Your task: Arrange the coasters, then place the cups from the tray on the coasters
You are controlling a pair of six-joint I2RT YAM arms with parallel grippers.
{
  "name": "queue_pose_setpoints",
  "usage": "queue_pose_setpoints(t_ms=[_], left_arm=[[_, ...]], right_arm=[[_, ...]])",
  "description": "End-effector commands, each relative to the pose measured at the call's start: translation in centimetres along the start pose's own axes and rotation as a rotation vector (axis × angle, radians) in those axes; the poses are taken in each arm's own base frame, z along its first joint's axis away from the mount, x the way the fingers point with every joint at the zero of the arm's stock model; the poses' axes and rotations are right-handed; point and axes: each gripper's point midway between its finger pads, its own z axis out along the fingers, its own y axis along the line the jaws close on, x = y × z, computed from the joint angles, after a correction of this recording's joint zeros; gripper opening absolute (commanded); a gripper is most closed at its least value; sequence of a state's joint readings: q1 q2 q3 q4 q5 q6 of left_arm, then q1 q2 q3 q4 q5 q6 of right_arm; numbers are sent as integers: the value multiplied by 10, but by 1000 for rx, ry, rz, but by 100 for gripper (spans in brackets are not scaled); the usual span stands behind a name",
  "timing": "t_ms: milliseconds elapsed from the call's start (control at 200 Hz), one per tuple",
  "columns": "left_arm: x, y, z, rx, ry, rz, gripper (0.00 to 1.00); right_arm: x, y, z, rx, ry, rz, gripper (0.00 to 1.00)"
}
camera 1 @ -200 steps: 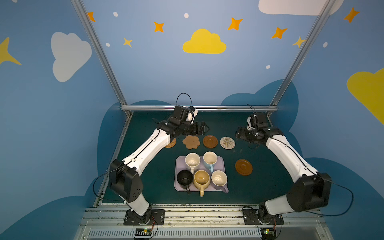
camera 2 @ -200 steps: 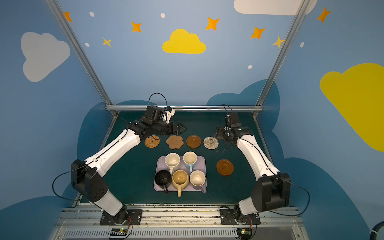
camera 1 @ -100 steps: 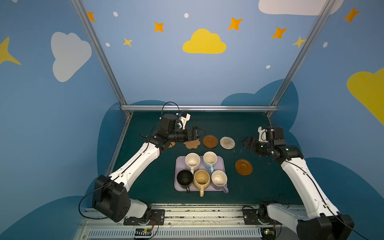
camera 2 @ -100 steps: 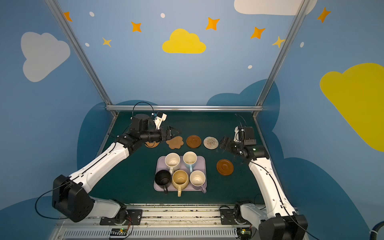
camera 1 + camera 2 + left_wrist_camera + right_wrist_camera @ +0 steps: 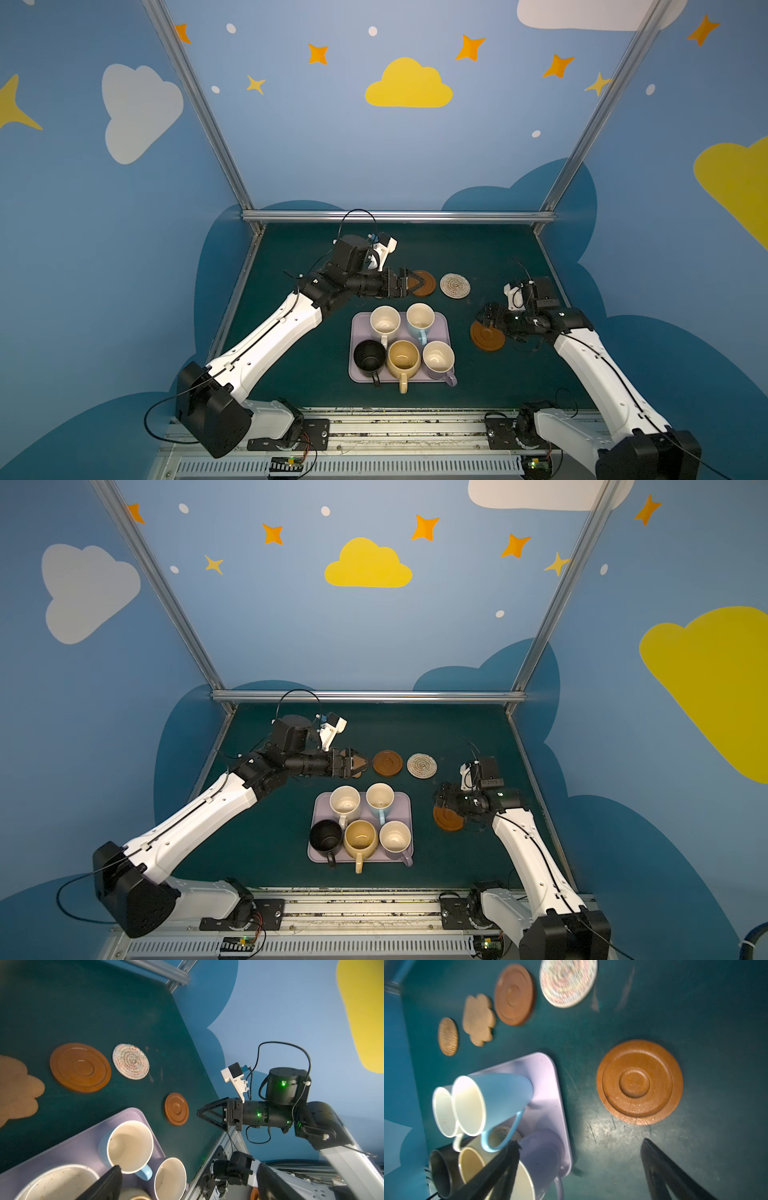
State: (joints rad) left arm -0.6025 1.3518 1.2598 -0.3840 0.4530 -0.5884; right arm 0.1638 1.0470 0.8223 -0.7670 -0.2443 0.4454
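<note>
Your right hand [image 5: 484, 325] is open by the brown disc [image 5: 488, 341]; grab crooked and it may hit the tray [image 5: 360, 334].

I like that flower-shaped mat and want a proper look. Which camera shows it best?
The right wrist view: the flower-shaped coaster lies whole there, only slightly blurred. The left wrist view cuts it off at the picture's edge. In both top views the left gripper hides most of it.
</note>
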Motion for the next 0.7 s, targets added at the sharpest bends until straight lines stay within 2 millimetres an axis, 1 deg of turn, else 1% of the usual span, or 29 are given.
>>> queue_pose_setpoints(t_ms=[0,90,170,385,536,691], left_arm=[[14,4,-4,-99,44,37,100],[22,1,-3,-110,61,53,100],[27,-2,-3,-101,63,53,100],[35,-8,3,-88,79,60,100],[42,-10,9,-81,105,59,100],[48,-6,15,-105,146,53,100]], right_arm=[[6,-7,5,36,9,-7,91],[14,-16,13,82,35,-20,91],[17,-24,20,112,48,-22,89],[18,-27,43,155,124,-89,80],[18,-28,57,215,174,-149,79],[21,-30,70,240,221,-168,78]])
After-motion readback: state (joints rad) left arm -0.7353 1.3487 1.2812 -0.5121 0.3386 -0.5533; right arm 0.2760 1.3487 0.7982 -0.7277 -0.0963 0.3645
